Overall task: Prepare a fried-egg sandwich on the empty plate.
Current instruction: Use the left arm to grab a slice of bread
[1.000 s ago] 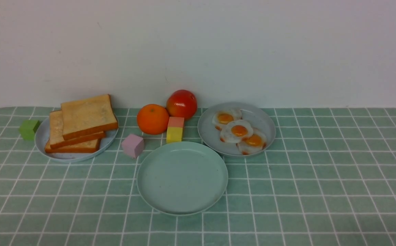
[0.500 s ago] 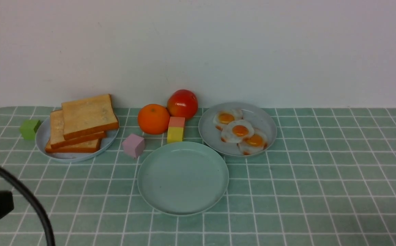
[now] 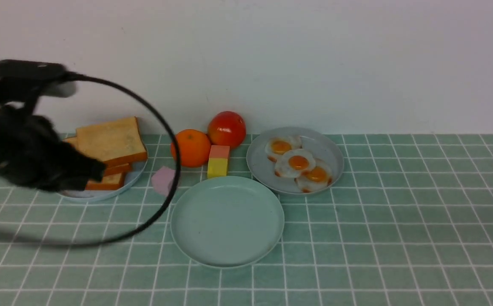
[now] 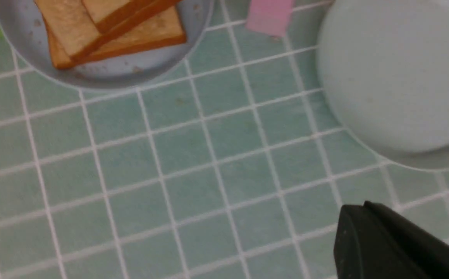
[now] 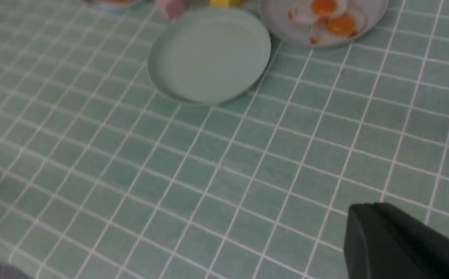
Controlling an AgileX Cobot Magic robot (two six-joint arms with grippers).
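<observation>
The empty plate [image 3: 227, 221] is mint green and lies at the table's middle, also in the left wrist view [image 4: 394, 77] and the right wrist view [image 5: 209, 54]. Stacked toast slices [image 3: 110, 144] [image 4: 108, 31] rest on a grey plate [image 3: 101, 193] at the left. Three fried eggs [image 3: 298, 163] [image 5: 332, 19] lie on another grey plate [image 3: 327, 146] behind right. My left gripper [image 3: 95, 170] [image 4: 363, 209] is blurred, shut and holds nothing; it hovers by the toast plate's near side and covers the plate's left part. My right gripper [image 5: 367, 207] is shut and holds nothing, above bare cloth nearer than the empty plate.
An orange [image 3: 190, 148], a tomato [image 3: 226, 128] and a pink-on-yellow block [image 3: 218, 161] stand behind the empty plate. A pink cube [image 3: 161, 180] sits left of the empty plate, crossed by the left arm's black cable loop [image 3: 176, 161]. The wall rises close behind.
My left arm has swung up from the bottom-left corner to in front of the toast plate, and its cable now loops over the pink cube. Nothing on the table has moved.
</observation>
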